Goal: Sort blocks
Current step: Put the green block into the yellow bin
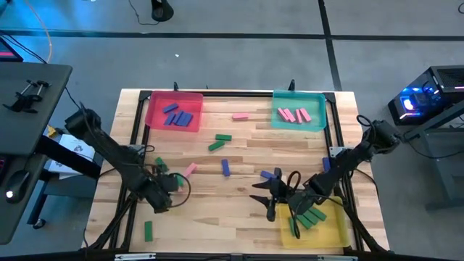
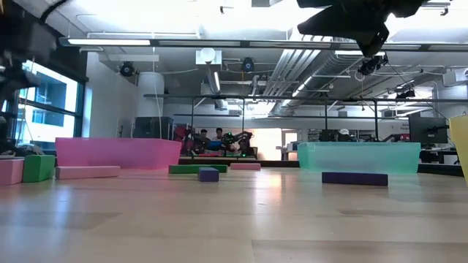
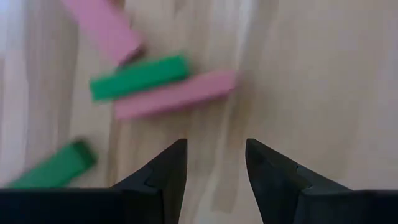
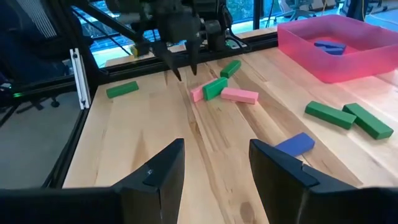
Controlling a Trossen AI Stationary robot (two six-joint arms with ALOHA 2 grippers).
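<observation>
Several small blocks lie flat on the wooden table. A green block (image 3: 140, 76) and two pink ones (image 3: 176, 94) (image 3: 102, 28) lie close together just beyond my left gripper (image 3: 214, 168), which points down over bare wood at the table's near left (image 1: 168, 184). It is open with nothing between its fingers. My right gripper (image 4: 214, 165) hangs open and empty above the table at the near right (image 1: 265, 197), beside the yellow tray (image 1: 341, 230). A blue block (image 4: 295, 144) and two green blocks (image 4: 328, 115) lie ahead of it.
The pink tray (image 1: 154, 116) at the far left holds blue blocks, and the teal tray (image 1: 319, 119) at the far right holds pink ones. Green blocks lie in the yellow tray. Loose blocks dot the table's middle (image 1: 225, 167), and one green block (image 1: 148, 230) lies near the front left edge.
</observation>
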